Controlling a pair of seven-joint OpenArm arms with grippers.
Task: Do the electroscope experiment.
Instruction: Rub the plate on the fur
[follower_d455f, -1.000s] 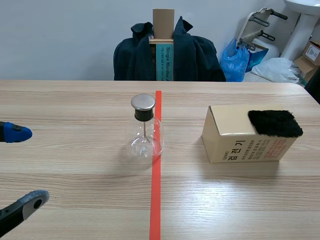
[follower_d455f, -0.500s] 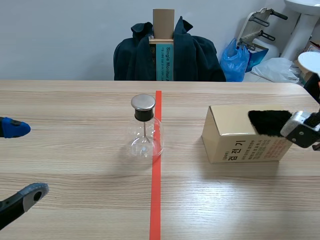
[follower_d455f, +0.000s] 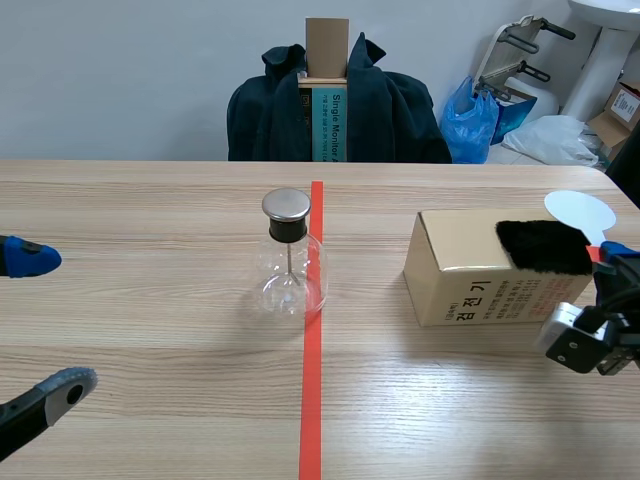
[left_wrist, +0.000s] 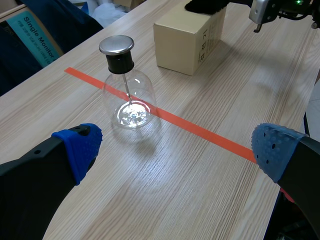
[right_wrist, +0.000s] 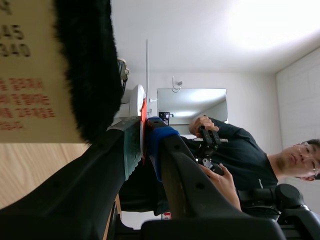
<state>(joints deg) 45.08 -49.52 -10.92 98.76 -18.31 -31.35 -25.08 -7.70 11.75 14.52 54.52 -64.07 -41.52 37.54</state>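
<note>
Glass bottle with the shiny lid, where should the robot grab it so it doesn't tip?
Probably by the black neck just under the metal lid, coming level from the side of the open left tool. The glass bottle stands upright, its belly is round and wide, and the neck is narrow and straight-sided.

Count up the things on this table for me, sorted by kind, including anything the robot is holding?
Glass electroscope flask: 1
Cardboard box: 1
Black fur pad, lying on the box: 1
White disc, held in the right gripper: 1
Total: 4
</note>
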